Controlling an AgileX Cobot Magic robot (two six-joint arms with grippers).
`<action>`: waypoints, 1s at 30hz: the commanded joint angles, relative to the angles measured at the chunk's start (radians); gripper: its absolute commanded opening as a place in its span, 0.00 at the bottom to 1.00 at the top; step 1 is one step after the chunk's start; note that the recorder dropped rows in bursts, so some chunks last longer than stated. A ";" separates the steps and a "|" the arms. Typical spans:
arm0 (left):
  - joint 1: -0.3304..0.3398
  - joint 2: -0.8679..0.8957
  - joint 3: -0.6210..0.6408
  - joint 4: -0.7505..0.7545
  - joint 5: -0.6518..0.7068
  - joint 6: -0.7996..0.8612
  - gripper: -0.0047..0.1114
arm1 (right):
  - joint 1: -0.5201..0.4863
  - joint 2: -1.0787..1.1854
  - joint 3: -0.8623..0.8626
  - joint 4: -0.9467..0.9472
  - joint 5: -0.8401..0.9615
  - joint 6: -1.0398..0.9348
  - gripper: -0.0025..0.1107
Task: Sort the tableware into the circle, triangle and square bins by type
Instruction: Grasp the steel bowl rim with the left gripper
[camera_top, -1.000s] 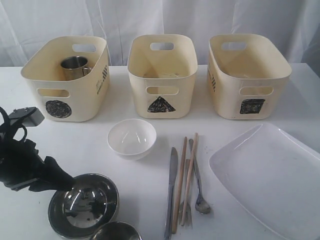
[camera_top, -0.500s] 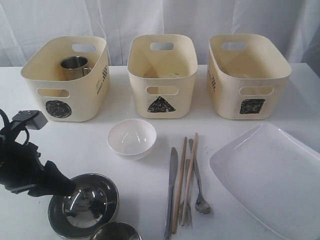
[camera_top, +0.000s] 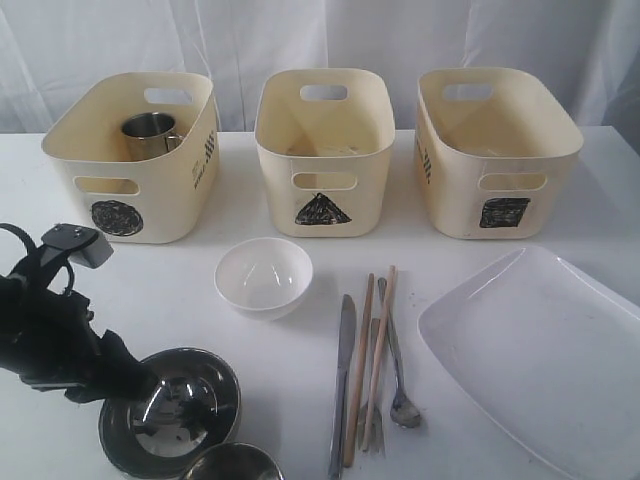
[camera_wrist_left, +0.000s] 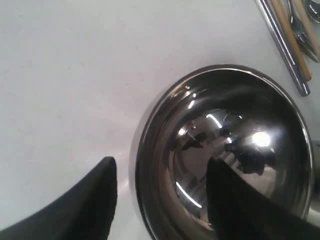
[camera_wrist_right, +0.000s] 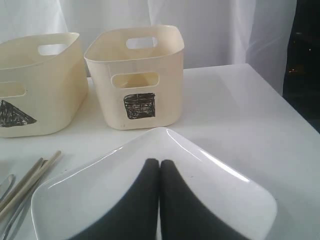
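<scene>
My left gripper (camera_top: 140, 385) (camera_wrist_left: 161, 167) is open astride the rim of the steel bowl (camera_top: 190, 405) (camera_wrist_left: 225, 150), one finger inside and one outside. A steel mug (camera_top: 150, 133) stands in the circle bin (camera_top: 130, 205). The second mug (camera_top: 232, 463) peeks in at the front edge. The small white bowl (camera_top: 264, 275) sits before the triangle bin (camera_top: 323, 150). Knife (camera_top: 343, 385), chopsticks (camera_top: 368, 350), fork (camera_top: 370, 425) and spoon (camera_top: 402, 405) lie together. My right gripper (camera_wrist_right: 159, 162) is shut and empty over the white square plate (camera_top: 545, 350) (camera_wrist_right: 90, 200), facing the square bin (camera_top: 495, 150) (camera_wrist_right: 135, 75).
A white curtain hangs behind the three tubs. The table's right edge runs beside the plate. The triangle tub (camera_wrist_right: 35, 85) and chopstick ends (camera_wrist_right: 30, 180) show in the right wrist view. The right arm is outside the exterior view.
My left gripper has moved right and down onto the steel bowl's rim, one finger now dipping inside. The bowl has shifted slightly right; nothing else has moved.
</scene>
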 joint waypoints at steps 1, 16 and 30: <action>-0.006 -0.001 0.007 0.013 0.012 -0.014 0.54 | 0.007 -0.006 0.006 -0.006 -0.008 0.000 0.02; -0.014 0.070 0.007 -0.024 -0.015 -0.010 0.54 | 0.007 -0.006 0.006 -0.006 -0.008 0.000 0.02; -0.014 0.072 0.007 -0.024 -0.038 -0.012 0.18 | 0.007 -0.006 0.006 -0.006 -0.008 0.000 0.02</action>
